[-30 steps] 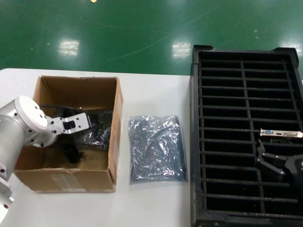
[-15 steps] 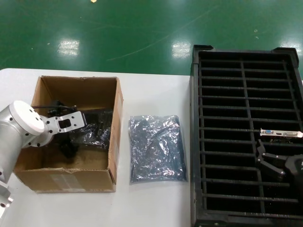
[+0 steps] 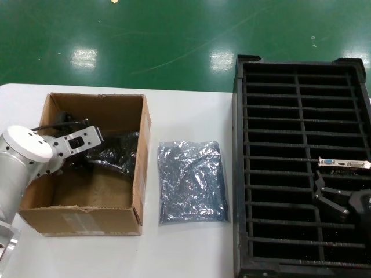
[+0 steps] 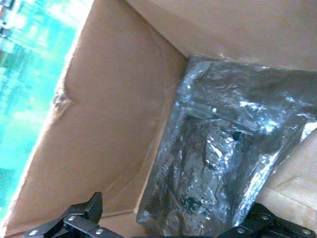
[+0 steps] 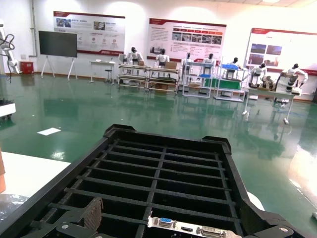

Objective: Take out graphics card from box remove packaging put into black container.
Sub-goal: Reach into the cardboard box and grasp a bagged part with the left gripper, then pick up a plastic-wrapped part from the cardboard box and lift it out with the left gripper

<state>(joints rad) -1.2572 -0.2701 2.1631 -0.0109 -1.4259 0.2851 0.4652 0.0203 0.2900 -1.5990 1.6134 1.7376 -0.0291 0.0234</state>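
Crinkled grey anti-static bag with its stiff card, left of the head frame, sits between my left tool's wide-spread fingers; slippery, so I'd pinch the card's edge. My right tool, fingers apart, waits lower right.

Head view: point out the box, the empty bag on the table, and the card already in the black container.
box (image 3: 81, 220), head view, near outer wall.
empty bag (image 3: 192, 180), head view, middle of the bag.
card (image 3: 344, 164), head view, middle of its silver bracket.
black container (image 3: 239, 174), head view, left rim.
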